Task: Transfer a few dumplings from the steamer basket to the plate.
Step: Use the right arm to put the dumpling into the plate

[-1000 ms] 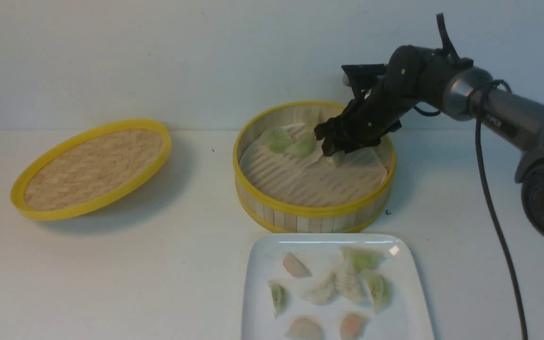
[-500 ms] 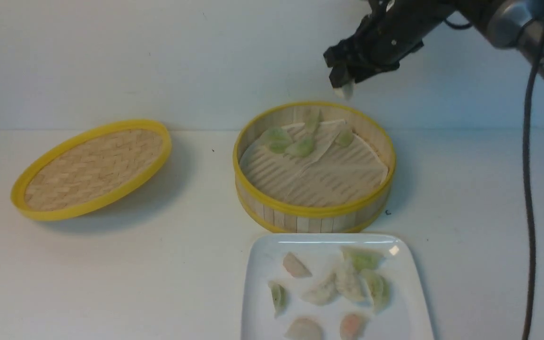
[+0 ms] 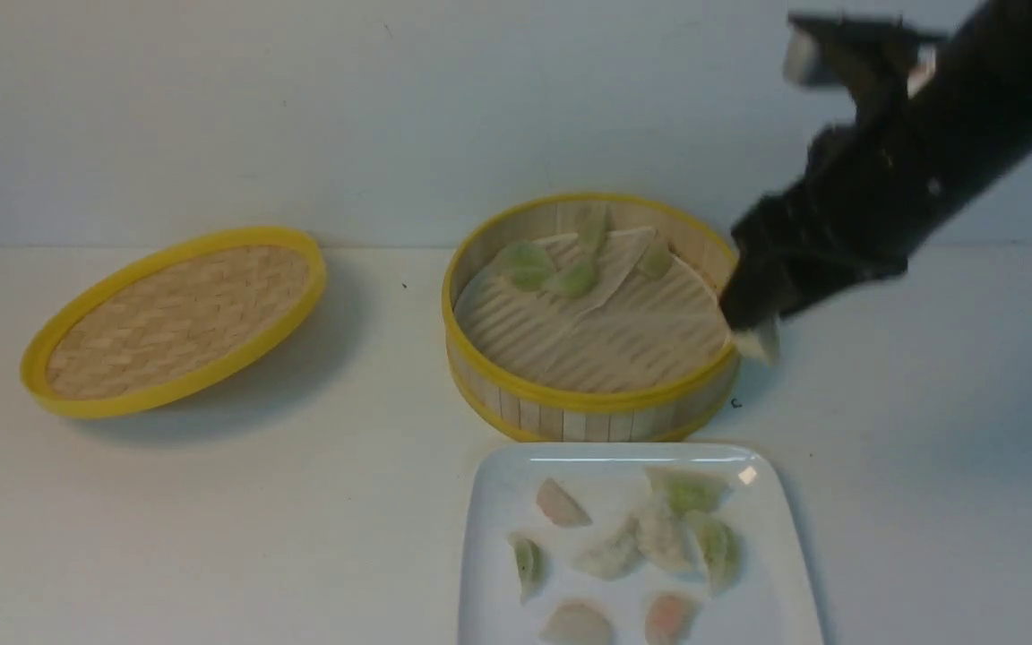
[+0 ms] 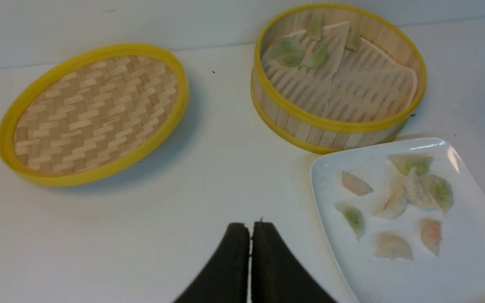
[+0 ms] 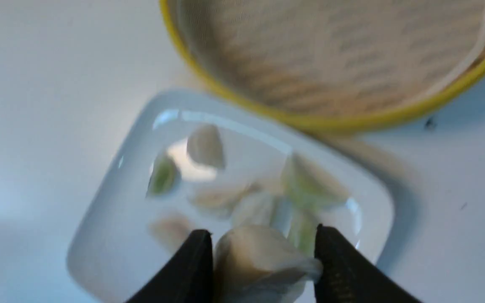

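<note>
Carry step in hand: the right gripper (image 3: 747, 324) pinches a whitish dumpling (image 5: 263, 263), just off the steamer basket (image 3: 570, 417) on its right. It's blurred, but well above the table. Next up: swing nearer over the plate (image 3: 500, 488), find a bare spot, lower, release. The left gripper (image 4: 251, 252) is pressed closed, holding nothing.
</note>
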